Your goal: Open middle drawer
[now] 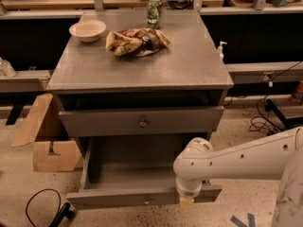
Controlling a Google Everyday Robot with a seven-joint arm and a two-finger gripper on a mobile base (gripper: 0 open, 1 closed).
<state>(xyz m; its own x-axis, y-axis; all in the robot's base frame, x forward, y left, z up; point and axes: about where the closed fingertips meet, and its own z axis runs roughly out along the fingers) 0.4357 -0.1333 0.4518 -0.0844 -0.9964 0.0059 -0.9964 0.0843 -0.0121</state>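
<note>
The gripper [186, 201] hangs at the front edge of the pulled-out bottom drawer [113, 198], its grip impossible to tell, while the middle drawer [104, 122] sits above and left, apparently shut.

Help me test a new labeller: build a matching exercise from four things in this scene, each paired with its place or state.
Things:
1. bowl
2. green can
3. middle drawer
4. gripper

Places or states:
A. pulled out, low on the cabinet
B. at the open drawer's front, right of its knob
C. back left of the cabinet top
D. back edge of the cabinet top, near the middle

Pairs: 1-C, 2-D, 3-A, 4-B
</note>
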